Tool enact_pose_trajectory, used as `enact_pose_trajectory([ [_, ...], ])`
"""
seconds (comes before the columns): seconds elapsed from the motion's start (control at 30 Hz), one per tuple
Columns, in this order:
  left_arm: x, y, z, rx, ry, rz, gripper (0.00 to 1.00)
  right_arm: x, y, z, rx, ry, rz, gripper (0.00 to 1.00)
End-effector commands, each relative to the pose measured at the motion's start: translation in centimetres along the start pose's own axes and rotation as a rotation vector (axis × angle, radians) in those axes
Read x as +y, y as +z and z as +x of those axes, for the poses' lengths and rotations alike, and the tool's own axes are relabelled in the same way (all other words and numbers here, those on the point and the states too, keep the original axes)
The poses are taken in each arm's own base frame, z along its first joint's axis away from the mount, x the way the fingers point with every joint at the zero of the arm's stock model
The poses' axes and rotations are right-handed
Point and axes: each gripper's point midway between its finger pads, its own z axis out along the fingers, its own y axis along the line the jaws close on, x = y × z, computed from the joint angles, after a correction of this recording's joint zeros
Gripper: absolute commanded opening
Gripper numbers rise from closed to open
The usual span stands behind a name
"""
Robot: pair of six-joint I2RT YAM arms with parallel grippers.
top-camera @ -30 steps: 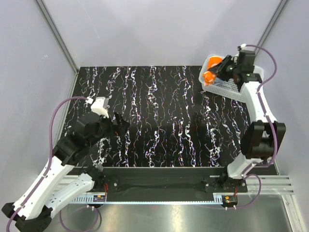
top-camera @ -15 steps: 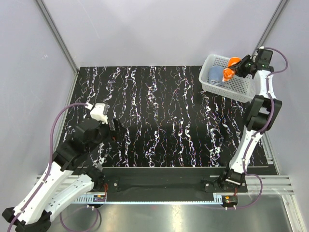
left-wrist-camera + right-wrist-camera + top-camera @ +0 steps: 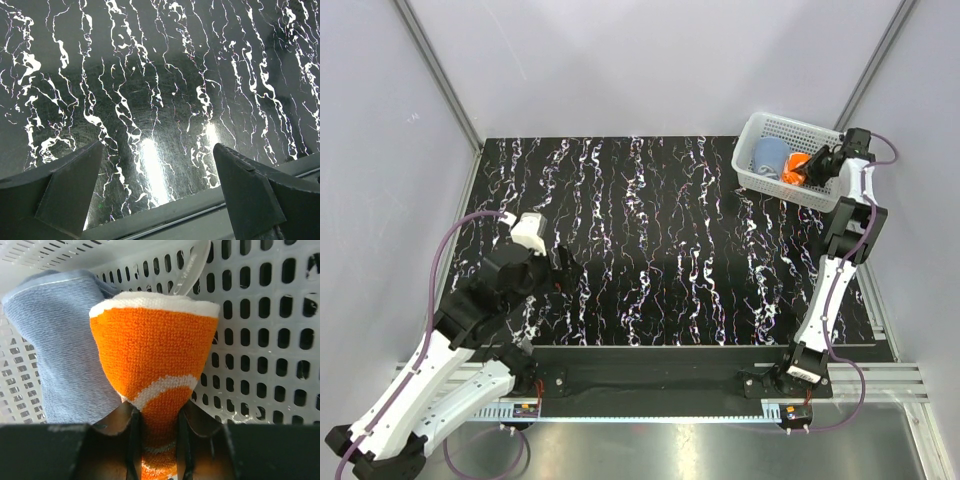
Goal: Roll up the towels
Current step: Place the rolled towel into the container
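Right tool grips the orange terry towel with white bands inside the white plastic mesh basket.

From where I stand, the basket sits at the two o'clock corner of the black white-veined bench, and the right arm reaches into it. The tool's jaws stand narrow, clamped on the bunched lower end of the orange towel, which fans out above them against the basket's perforated wall. The light blue terry towel lies in the same basket, touching the orange one on its nine o'clock side in the wrist view. The left tool hangs over the bench near its eight o'clock edge, jaws spread wide, only bench surface showing between them.
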Motion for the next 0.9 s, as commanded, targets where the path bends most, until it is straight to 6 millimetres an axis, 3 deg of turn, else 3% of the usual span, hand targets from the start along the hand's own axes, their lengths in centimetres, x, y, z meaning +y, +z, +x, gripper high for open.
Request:
enact_pose_trajectory([
  [0.0,-0.3,0.1,-1.0,-0.037,0.014,0.016,0.99,-2.1,0.1,0.6,0.013,-0.051,0.143,0.02],
  [0.17,-0.2,0.3,-1.0,-0.032,0.014,0.014,0.99,-3.1,0.4,0.5,-0.022,-0.106,0.276,0.07],
  [0.4,-0.1,0.3,-1.0,-0.033,0.011,0.012,0.99,-2.6,1.4,1.3,-0.042,-0.214,0.421,0.12],
  [0.5,-0.1,0.3,-1.0,-0.033,0.011,0.011,0.99,-2.6,1.6,1.7,-0.058,-0.249,0.478,0.24],
  [0.53,-0.1,0.3,-1.1,-0.036,0.009,0.010,0.99,-2.3,1.8,1.9,-0.056,-0.263,0.484,0.35],
  [0.63,-0.1,0.3,-1.0,-0.031,0.009,0.010,0.99,-1.9,1.3,1.5,-0.076,-0.273,0.497,0.50],
  [0.87,0.0,0.4,-1.0,-0.033,0.007,0.009,0.99,0.5,-1.9,-0.5,-0.144,-0.280,0.490,0.67],
])
